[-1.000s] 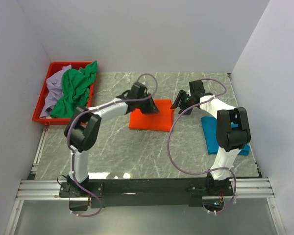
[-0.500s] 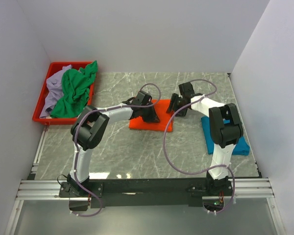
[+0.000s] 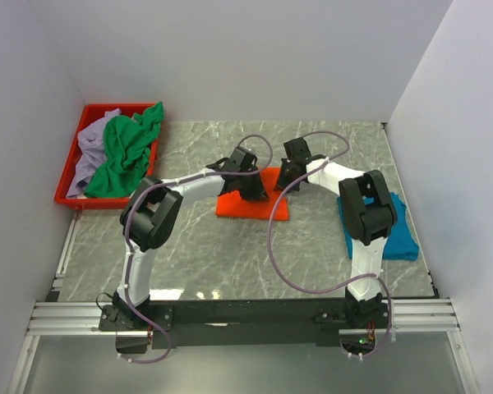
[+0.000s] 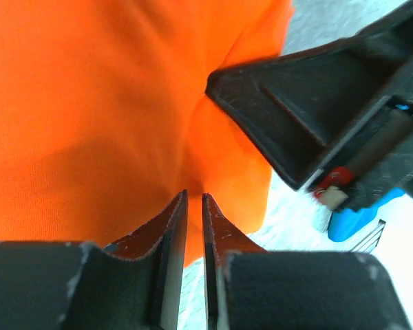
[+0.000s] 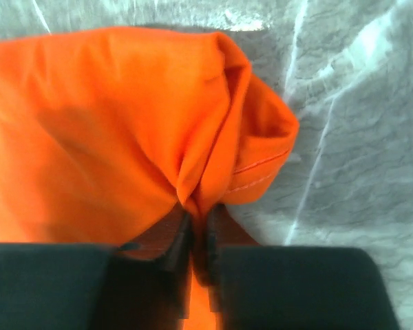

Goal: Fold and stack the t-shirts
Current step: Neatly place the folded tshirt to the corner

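Observation:
The orange t-shirt [image 3: 248,207] lies folded in the middle of the marble table. My left gripper [image 3: 255,191] sits on its back half, jaws almost together with no cloth between them. From the right, my right gripper [image 3: 284,178] reaches the shirt's back right corner and is shut on a bunched fold of the orange cloth [image 5: 103,124]. The teal blue t-shirt [image 3: 390,231] lies folded at the right, partly under the right arm. The green t-shirt [image 3: 127,152] and the pale lavender one [image 3: 88,152] are heaped in the tray.
A red plastic tray [image 3: 68,162] stands at the back left against the side wall. White walls close in the table on the left, back and right. Purple cables loop above both arms. Bare marble [image 3: 230,254] stretches in front of the orange shirt.
The right gripper has moved left from beside the orange shirt onto its corner and closed on the cloth. The left gripper has stayed on the shirt, which has shifted slightly left.

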Motion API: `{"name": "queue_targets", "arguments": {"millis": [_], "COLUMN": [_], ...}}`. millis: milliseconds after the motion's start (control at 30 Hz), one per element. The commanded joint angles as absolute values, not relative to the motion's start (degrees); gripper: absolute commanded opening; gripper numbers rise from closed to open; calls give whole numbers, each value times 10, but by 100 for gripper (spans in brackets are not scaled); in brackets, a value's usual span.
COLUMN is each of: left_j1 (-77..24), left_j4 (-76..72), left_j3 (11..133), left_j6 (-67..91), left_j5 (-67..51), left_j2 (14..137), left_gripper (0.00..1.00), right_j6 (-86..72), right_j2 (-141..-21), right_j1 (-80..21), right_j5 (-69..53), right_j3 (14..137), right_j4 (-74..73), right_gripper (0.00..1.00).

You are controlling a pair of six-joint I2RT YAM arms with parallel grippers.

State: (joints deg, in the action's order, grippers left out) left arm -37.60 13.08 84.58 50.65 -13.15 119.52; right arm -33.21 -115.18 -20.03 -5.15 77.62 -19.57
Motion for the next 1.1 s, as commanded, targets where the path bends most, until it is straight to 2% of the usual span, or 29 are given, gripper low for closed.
{"name": "queue_targets", "arguments": {"millis": [0,33,400,533,700,1067], "left_j1": [-369,-367,-355,-353,-349,-349], "left_j4": [154,157,178,184,189,193], "left_j3": [868,865,768,733,713,727], "left_j6": [484,483,468,460,451,441], "left_j5": [-117,-114,-118,-123,-136,-159], "left_j2": [1149,1127,927,865,830,833], "left_gripper": [20,20,19,19,19,19], "right_j6": [-351,-363,-510,-548,-583,-613], "right_j2": [-1171,-1170,-1087,-1076,-1096,-1075], "right_j1": [-209,-210,-190,-157,-109,28], "right_j5": [-10,-5,143,161,209,206], "right_j3": [798,799,818,839,924,1012], "right_j4": [-240,-247,-359,-401,-530,-646], "right_gripper": [6,0,0,0,0,0]}}
